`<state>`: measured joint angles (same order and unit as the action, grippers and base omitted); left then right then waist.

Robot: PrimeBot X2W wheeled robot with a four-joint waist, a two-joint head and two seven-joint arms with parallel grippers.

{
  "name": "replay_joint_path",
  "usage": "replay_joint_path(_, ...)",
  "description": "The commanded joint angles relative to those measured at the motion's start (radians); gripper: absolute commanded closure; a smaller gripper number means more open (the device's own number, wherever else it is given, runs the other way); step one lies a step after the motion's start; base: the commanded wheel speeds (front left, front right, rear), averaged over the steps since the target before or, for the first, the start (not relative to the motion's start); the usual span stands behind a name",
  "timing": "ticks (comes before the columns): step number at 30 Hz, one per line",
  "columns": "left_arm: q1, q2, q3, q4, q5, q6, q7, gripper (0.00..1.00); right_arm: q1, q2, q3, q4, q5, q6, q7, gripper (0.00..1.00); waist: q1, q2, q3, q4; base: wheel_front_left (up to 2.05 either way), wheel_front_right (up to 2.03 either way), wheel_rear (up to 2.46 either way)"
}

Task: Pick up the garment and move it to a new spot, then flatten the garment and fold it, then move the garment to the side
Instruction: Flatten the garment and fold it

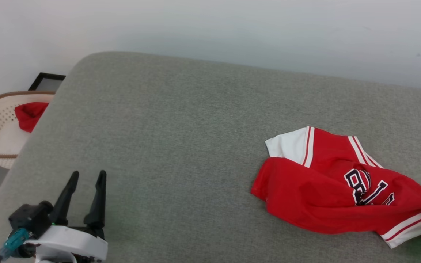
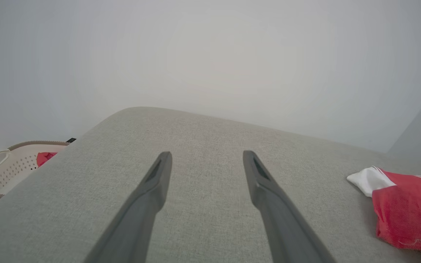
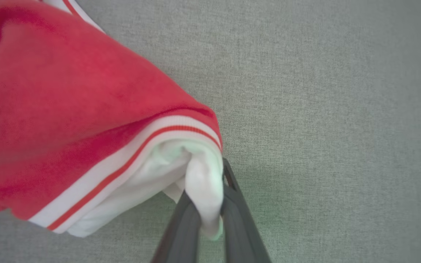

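**Position of the workpiece.** The garment (image 1: 316, 190) lies crumpled on the right part of the grey fabric surface (image 1: 181, 128), close to its near edge. One white sleeve is turned toward the far side. The chest lettering is partly buried in folds.

**State of the grippers.** The right gripper (image 3: 208, 190) is closed on a fold of white cloth at the garment's near right end, just beside the red-and-white stripe trim. The cloth is seen pinched between the two fingers. The left gripper (image 1: 88, 177) is spread wide and holds nothing. It is placed over bare surface at the near left, well apart from the garment.

**Handling properties (judged).**
- The jersey is expected to be light, soft and wholly limp, so no shape is kept when it is lifted.
- The free part is expected to hang and trail from a single hold.
- Some drag is expected on the textured surface, so the cloth may bunch if it is pulled flat across it.
- Breakage is not a concern, but slippage from a thin pinch is.

**Recommended holds.**
- The striped trim and sleeve hems are thicker and are judged to give the firmest purchase.
- For flattening, two separated points along one edge are advised.
- A single layer should be taken where layers can be told apart.
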<state>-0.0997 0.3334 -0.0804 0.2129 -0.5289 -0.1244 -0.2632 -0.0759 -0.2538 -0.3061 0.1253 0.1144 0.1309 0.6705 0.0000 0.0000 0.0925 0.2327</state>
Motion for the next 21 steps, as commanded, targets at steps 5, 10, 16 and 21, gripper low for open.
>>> replay_joint_path(5,-0.020,0.018,-0.023,0.001,-0.018,-0.006,0.019,0.00,-0.041,-0.003,0.033,0.063,0.025,0.000,-0.042,0.00,0.0000,0.0000,0.008,-0.030,0.00,0.00,0.00)
replay_joint_path(10,-0.031,0.044,-0.030,-0.028,-0.029,-0.005,0.042,0.00,-0.062,0.002,0.066,0.045,0.047,0.000,-0.065,0.00,0.0000,0.0000,0.002,-0.069,0.00,0.00,0.00)
replay_joint_path(16,-0.049,0.076,-0.042,-0.075,-0.045,-0.006,0.095,0.00,-0.047,0.027,0.087,-0.036,0.062,0.000,-0.084,0.00,0.0000,0.0000,-0.010,-0.122,0.00,0.00,0.00)
replay_joint_path(21,-0.079,0.112,-0.061,-0.121,-0.065,-0.006,0.179,0.00,-0.015,0.053,0.110,-0.128,0.067,0.000,-0.117,0.00,0.0000,0.0000,-0.022,-0.176,0.00,0.00,0.00)
